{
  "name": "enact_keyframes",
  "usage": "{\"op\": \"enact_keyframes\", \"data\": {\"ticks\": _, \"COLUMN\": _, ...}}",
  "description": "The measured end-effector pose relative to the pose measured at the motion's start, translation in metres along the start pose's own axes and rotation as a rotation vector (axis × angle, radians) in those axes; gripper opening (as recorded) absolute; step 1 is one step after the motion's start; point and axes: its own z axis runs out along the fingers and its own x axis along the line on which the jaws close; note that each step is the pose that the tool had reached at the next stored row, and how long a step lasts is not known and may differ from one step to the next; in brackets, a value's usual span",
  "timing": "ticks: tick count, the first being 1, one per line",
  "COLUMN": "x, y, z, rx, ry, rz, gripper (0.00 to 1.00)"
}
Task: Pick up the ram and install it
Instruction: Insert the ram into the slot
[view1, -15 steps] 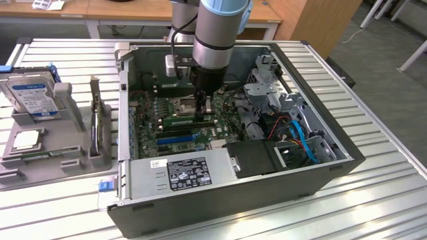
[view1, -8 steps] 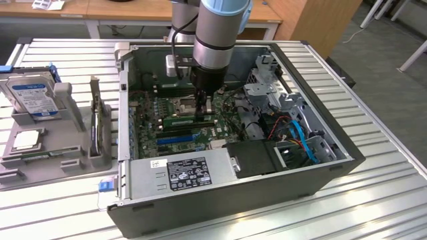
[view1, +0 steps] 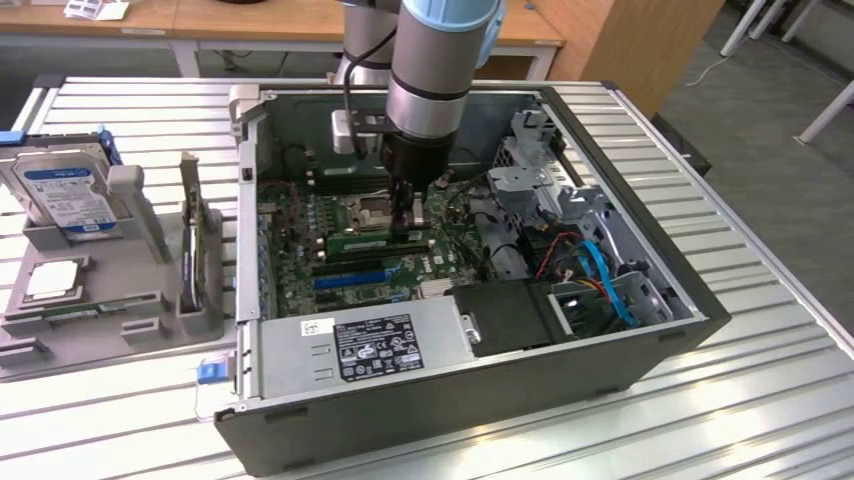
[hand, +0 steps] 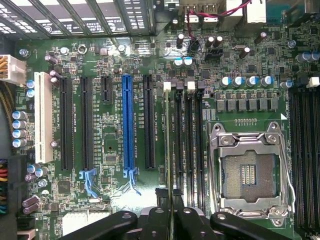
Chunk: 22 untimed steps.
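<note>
The ram (view1: 378, 241) is a thin green stick held lengthwise under my gripper (view1: 404, 226), low inside the open computer case (view1: 467, 410) over the motherboard. My wrist view sees the ram (hand: 167, 140) edge-on as a thin line running away from the black fingers (hand: 159, 212). The gripper (hand: 171, 202) is shut on the ram. The stick lies along the first of four memory slots (hand: 189, 135), in line with a white end clip (hand: 167, 86). Whether it touches the slot I cannot tell.
The empty processor socket (hand: 248, 172) lies just beside the memory slots, and a blue card slot (hand: 128, 127) on their other side. Left of the case in the exterior view, a grey holder (view1: 134, 300) carries a blue-labelled hard drive (view1: 67, 190) and a silver processor (view1: 54, 280). The power supply (view1: 360, 345) and blue cables (view1: 607, 280) fill the case's near end.
</note>
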Motion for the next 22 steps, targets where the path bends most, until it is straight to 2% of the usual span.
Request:
{"op": "enact_keyframes", "data": {"ticks": 6, "x": 0.0000, "y": 0.0000, "z": 0.0000, "rx": 0.0003, "ry": 0.0007, "rz": -0.019, "gripper": 0.13}}
{"op": "enact_keyframes", "data": {"ticks": 22, "x": -0.0026, "y": 0.0001, "z": 0.0000, "rx": 0.0003, "ry": 0.0008, "rz": -0.018, "gripper": 0.13}}
